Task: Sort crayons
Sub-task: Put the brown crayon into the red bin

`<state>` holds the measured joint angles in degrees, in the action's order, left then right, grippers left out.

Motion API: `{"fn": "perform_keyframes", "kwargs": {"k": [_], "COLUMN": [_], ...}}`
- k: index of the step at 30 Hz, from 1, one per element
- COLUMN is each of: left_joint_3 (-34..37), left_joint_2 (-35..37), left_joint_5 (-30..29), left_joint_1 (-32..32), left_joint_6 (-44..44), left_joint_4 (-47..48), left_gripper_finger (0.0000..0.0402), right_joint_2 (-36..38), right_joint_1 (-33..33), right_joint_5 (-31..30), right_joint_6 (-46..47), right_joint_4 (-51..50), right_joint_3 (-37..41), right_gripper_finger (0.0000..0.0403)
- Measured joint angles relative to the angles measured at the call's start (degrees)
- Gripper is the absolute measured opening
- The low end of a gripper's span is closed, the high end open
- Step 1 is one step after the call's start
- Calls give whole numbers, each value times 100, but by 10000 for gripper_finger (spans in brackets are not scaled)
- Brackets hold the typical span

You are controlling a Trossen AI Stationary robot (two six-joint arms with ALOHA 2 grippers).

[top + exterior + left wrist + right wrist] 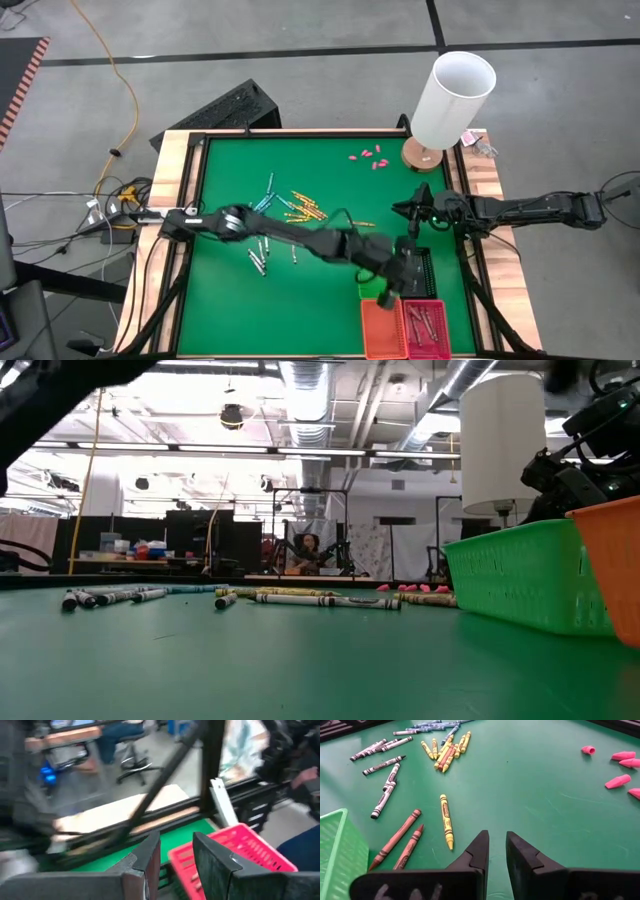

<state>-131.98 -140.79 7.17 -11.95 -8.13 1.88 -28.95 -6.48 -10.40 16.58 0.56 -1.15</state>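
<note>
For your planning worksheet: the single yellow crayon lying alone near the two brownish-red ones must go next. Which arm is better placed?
Probably the right. Its gripper hangs empty just by that yellow crayon. The left gripper is stretched over by the orange basket, away from it.

The crayons (445,819) wear paper wraps. The table mat (540,795) looks smooth and matt, with a wood rim (176,170). The pink basket (240,851) looks like plastic mesh.

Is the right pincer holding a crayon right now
No, the right pincer has nothing between its fingers and only bare green table shows in the gap, with the nearest yellow crayon lying apart on the mat.
</note>
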Motion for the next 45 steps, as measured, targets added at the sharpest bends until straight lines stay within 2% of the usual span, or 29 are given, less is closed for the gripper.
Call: {"fn": "perform_keyframes", "kwargs": {"k": [2, 5, 11, 16, 21, 23, 31, 36, 40, 45], "left_joint_3": [0, -28, 9, -2, 985, 1522, 3730, 4731, 5288, 5517], "left_joint_2": [494, 1117, 1794, 1938, 1997, 2154, 2472, 2460, 2446, 2448], "left_joint_5": [-204, -192, 387, 714, 523, 515, 426, 654, 457, 273], "left_joint_1": [119, 361, 881, 971, 1029, 1060, 1073, 1149, 1199, 1315], "left_joint_6": [-119, -365, -771, -1058, -1018, -917, -930, -961, -1185, -1535], "left_joint_4": [679, 1776, 3945, 4805, 4864, 4564, 2406, 548, -824, -1088], "left_gripper_finger": [103, 103, 103, 103, 103, 103, 102, 102, 102, 102], "right_joint_2": [-3, -5, -31, -42, -41, -42, -42, -40, -42, -42], "right_joint_1": [0, 0, 0, 0, 0, 0, 0, 0, 0, -18], "right_joint_5": [5, 5, 5, 3, 5, 5, 5, 5, 4, -29], "right_joint_6": [0, -4, -15, -57, -55, -57, -55, -55, -52, -50], "right_joint_4": [-8, -11, -16, -18, -22, -22, -22, -20, -20, -15], "right_joint_3": [-2, -2, -2, -2, 0, 0, 0, 3, 3, 3], "right_gripper_finger": [68, 68, 68, 68, 68, 68, 68, 68, 68, 68]}}
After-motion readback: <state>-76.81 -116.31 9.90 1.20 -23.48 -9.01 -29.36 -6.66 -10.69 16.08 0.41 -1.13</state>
